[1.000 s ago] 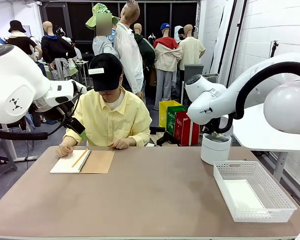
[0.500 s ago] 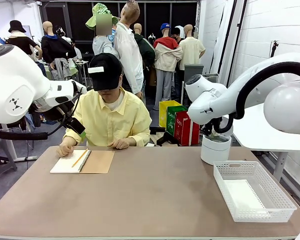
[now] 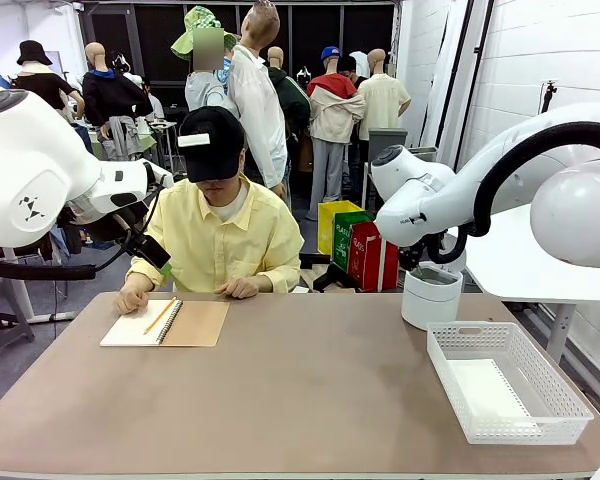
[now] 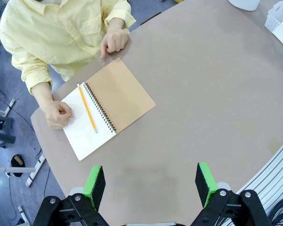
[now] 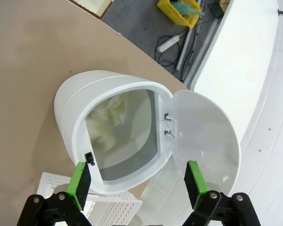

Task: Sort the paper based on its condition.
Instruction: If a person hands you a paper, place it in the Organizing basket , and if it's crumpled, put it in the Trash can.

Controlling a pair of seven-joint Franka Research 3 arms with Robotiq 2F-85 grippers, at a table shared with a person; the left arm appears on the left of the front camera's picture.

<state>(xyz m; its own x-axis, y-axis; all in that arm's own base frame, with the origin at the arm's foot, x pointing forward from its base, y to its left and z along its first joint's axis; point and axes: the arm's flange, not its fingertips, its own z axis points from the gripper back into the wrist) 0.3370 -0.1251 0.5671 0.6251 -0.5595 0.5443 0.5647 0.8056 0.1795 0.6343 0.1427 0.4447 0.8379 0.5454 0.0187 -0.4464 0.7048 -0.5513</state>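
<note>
The right tool (image 5: 137,181) is hanging straight over the open white bin (image 5: 80,117), its green pads standing wide apart with nothing between them. Directly below it, inside the bin, crumpled paper (image 5: 108,120) is lying against the wall, so I judge the spoiled piece is already sorted. Beside the bin, the white basket (image 3: 570,400) is holding a flat sheet (image 3: 485,390), which looks like the good pile. The left tool (image 4: 151,181) is hovering high above the bench (image 4: 217,94), its pads also apart and empty. Well ahead of it the person is sitting with one hand (image 4: 59,114) on the open notebook (image 4: 108,106), a pencil (image 4: 87,108) lying on the page. I am guessing more sheets are coming from there; no loose paper is waiting on the bench.
</note>
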